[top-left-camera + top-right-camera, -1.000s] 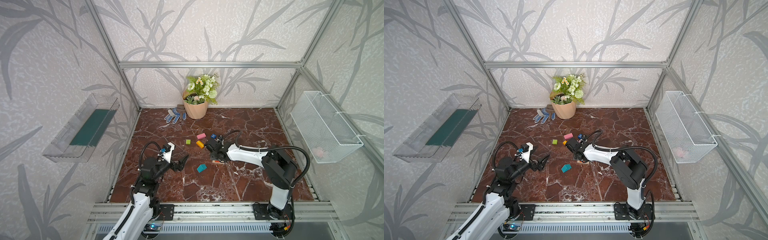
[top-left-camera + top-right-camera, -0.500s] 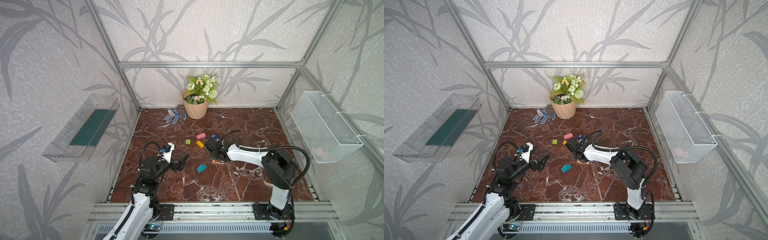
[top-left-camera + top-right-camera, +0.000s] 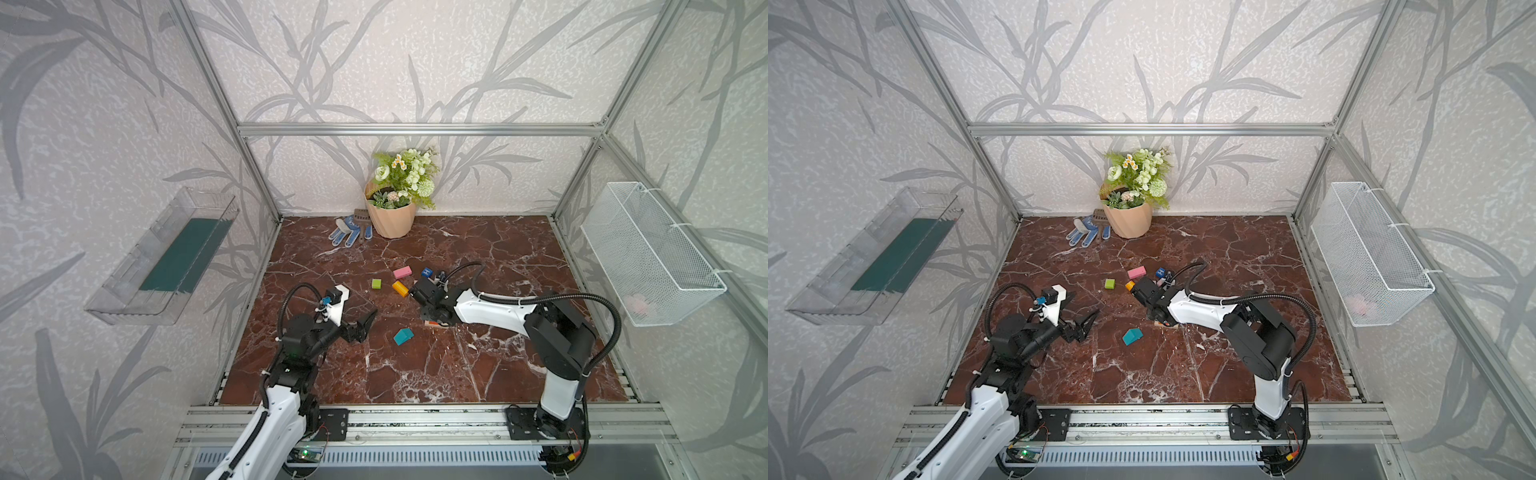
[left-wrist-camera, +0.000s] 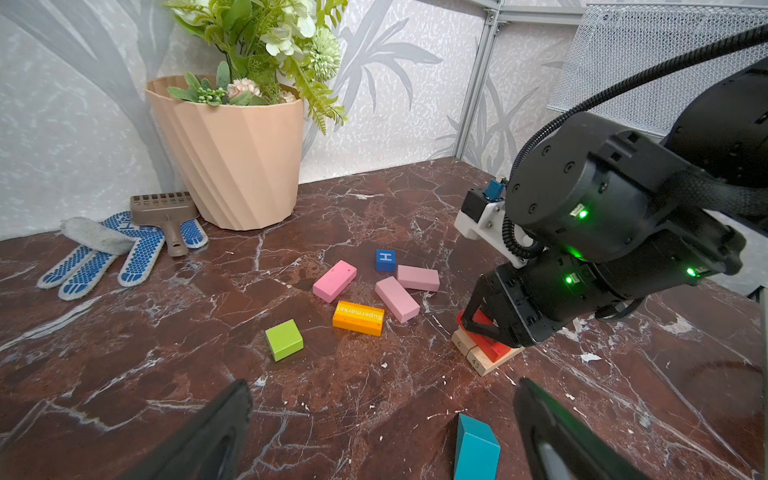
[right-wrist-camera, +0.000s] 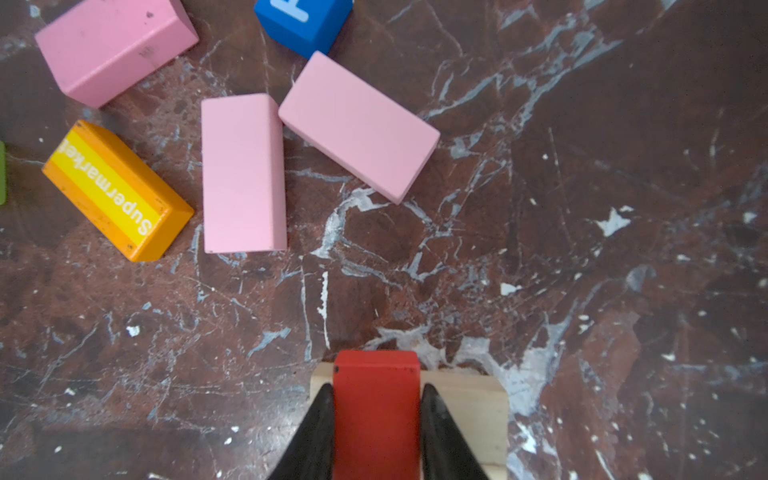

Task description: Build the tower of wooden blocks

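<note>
My right gripper (image 5: 376, 411) is shut on a red block (image 5: 376, 419), which lies across two tan blocks (image 5: 469, 407), the tower's base (image 4: 478, 361). In both top views that gripper (image 3: 436, 319) covers most of the stack. Loose wood blocks lie behind it: three pink oblongs (image 4: 334, 280) (image 4: 397, 298) (image 4: 417, 277), an orange "Supermarket" oblong (image 4: 358, 318), a green cube (image 4: 284, 340) and a blue "H" cube (image 4: 385, 260). The teal house-shaped piece (image 3: 403, 336) lies just ahead of my left gripper (image 3: 365, 326), which stands wide open and empty (image 4: 382, 415).
A beige flowerpot (image 3: 390, 216) stands at the back wall with blue-white gloves (image 3: 345, 235) and a brown hand rake (image 4: 166, 212) beside it. A wire basket (image 3: 648, 253) hangs on the right wall, a clear bin (image 3: 166, 257) on the left wall.
</note>
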Available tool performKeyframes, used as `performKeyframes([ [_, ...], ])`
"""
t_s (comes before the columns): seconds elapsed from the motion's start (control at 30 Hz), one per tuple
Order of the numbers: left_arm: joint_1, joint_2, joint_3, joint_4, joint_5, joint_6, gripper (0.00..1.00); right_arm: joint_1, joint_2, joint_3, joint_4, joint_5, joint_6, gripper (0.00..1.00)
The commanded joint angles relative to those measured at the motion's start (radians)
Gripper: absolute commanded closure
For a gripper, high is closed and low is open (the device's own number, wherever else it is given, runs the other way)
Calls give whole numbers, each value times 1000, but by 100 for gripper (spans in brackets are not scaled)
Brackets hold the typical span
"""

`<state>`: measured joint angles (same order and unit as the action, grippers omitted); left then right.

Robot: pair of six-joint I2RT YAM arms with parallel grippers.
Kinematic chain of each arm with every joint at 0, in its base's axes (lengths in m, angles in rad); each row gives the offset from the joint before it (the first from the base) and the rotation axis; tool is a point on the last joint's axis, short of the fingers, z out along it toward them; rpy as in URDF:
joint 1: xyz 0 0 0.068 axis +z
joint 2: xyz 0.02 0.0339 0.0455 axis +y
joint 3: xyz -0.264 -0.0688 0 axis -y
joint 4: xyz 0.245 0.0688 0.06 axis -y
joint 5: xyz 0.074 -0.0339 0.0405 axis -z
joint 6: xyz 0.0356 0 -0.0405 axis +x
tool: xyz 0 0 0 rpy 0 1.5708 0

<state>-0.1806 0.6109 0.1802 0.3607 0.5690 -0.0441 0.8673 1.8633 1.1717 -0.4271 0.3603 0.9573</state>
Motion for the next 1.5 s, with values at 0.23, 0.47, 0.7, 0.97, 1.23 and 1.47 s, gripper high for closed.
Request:
performKeyframes([
  [0.23,-2,-12,-9,26,7,10,1,21,-28,-23,-38,12,24,68],
  [0.47,-2,-11,-11,26,7,10,1,20,-40,-24,-41,25,22,57],
  [0.7,-2,-12,-10,26,8,10,1,20,-79,-30,-42,48,-3,29],
  [0.97,-2,-10,-8,26,8,10,1,17,-197,-55,28,116,-140,10],
  [1.23,-2,-9,-7,26,-4,7,1,-162,-96,1,157,-93,-404,13],
  [1.47,-2,6,-1,26,-8,7,1,-215,42,160,58,-219,-640,14],
])
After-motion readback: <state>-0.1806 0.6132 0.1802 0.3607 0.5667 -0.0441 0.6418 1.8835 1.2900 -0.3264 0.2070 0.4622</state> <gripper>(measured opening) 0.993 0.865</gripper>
